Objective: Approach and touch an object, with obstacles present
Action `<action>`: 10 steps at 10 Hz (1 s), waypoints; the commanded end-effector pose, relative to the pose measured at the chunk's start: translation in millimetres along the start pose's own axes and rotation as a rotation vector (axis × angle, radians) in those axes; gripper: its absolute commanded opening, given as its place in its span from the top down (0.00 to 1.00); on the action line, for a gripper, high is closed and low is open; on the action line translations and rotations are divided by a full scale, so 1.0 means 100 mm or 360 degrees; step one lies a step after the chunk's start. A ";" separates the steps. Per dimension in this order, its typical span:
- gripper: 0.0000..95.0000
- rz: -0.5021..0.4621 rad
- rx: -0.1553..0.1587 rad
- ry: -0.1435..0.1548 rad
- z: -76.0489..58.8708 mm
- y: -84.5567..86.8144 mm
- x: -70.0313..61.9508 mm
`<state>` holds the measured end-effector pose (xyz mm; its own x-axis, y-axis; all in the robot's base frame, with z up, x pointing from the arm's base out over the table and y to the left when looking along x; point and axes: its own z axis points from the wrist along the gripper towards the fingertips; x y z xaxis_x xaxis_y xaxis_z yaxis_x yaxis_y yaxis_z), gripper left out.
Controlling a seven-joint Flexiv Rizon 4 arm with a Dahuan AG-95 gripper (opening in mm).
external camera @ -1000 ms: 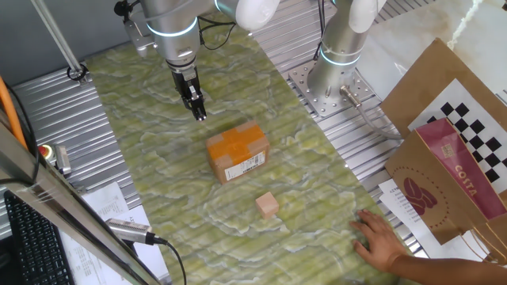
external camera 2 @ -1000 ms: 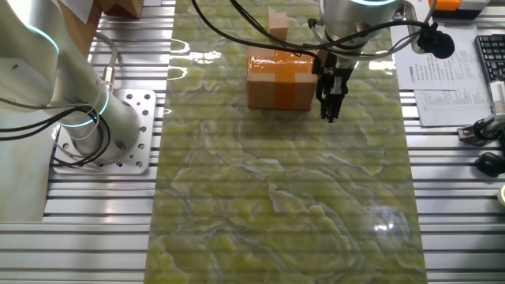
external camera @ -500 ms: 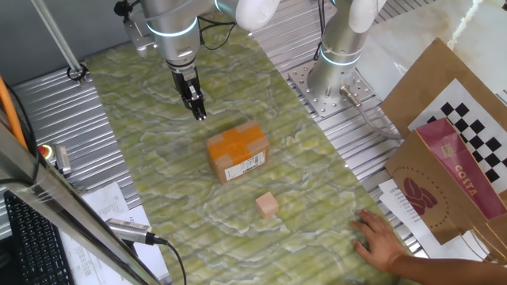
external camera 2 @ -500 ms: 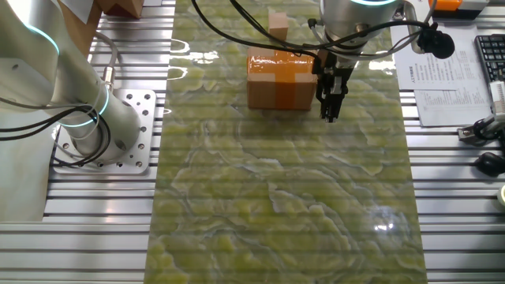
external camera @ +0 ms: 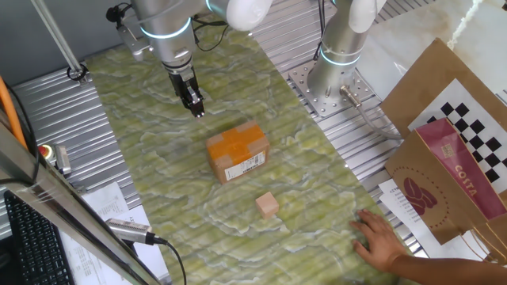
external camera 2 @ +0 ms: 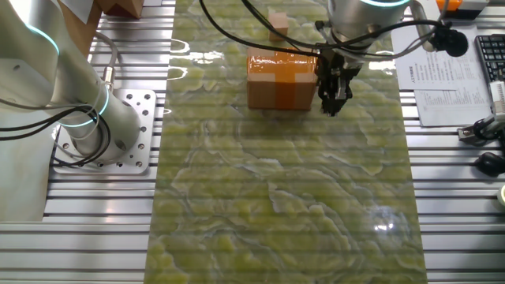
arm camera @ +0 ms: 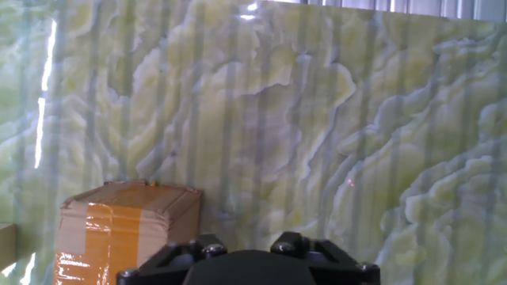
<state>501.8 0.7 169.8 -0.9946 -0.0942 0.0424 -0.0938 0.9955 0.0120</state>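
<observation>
sitting square on the mat, cube (external camera: 268,205) beyond box (external camera: 236,153), corner toward hand (external camera: 198,112).

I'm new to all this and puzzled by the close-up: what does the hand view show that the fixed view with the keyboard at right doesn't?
Only the hand view shows the underside of the hand up close. Only the fixed view shows the arm's base and the keyboard. Both show the wooden cube and the orange-taped cardboard box on the green marbled mat.

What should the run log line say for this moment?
gripper: empty, above mat | small tan wooden cube: untouched | orange-taped brown cardboard box: between gripper and cube
</observation>
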 end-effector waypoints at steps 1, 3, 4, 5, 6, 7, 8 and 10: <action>1.00 0.0001 0.0004 -0.0009 -0.01 0.00 0.02; 1.00 0.0000 0.0003 -0.0008 -0.01 0.00 0.02; 1.00 -0.0001 0.0003 -0.0008 -0.01 0.00 0.02; 1.00 -0.0001 0.0005 -0.0009 -0.01 0.00 0.02; 1.00 0.0000 0.0005 -0.0010 -0.01 0.00 0.02; 1.00 -0.0001 0.0007 -0.0010 -0.01 0.00 0.02; 1.00 -0.0002 0.0007 -0.0010 -0.01 0.00 0.02; 1.00 -0.0008 0.0010 -0.0018 -0.01 0.00 0.02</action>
<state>499.9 0.2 170.8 -0.9946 -0.0993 0.0309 -0.0991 0.9951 0.0056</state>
